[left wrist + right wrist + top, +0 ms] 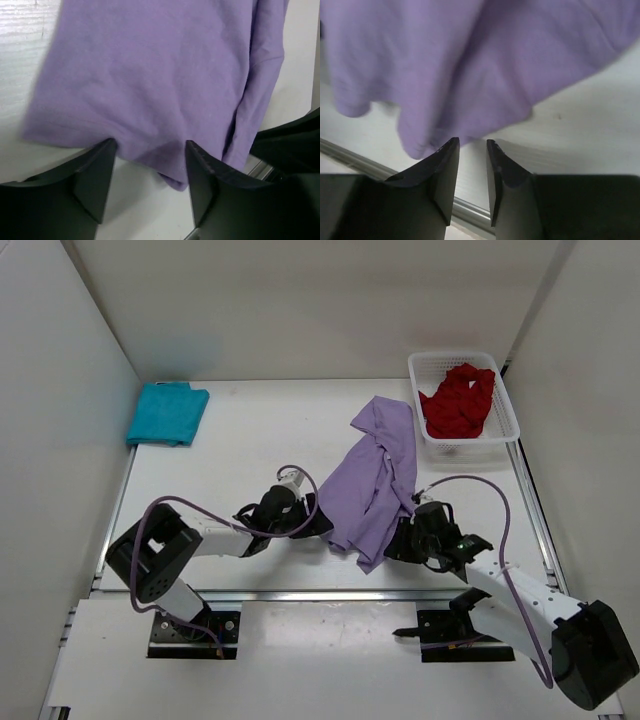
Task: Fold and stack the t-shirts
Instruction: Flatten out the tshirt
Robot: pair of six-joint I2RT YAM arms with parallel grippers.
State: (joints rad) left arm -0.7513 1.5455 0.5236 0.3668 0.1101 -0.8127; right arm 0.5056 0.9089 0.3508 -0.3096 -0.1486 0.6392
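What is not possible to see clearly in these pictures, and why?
Purple t-shirt: blurred in the right wrist view, cut off by its top edge.
Red t-shirt: bunched in the basket, top view; underside hidden by its own folds.
Teal t-shirt: top view, lower layers hidden under the top one.

Table (250, 440): teal shirt (167, 413), lavender shirt (375, 485), basket (506, 410)

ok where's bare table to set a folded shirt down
Widest bare patch: table between the teal shirt and the purple shirt. Crowded: near edge, with left fingers and right fingers at the purple hem; the basket fills the far right corner.
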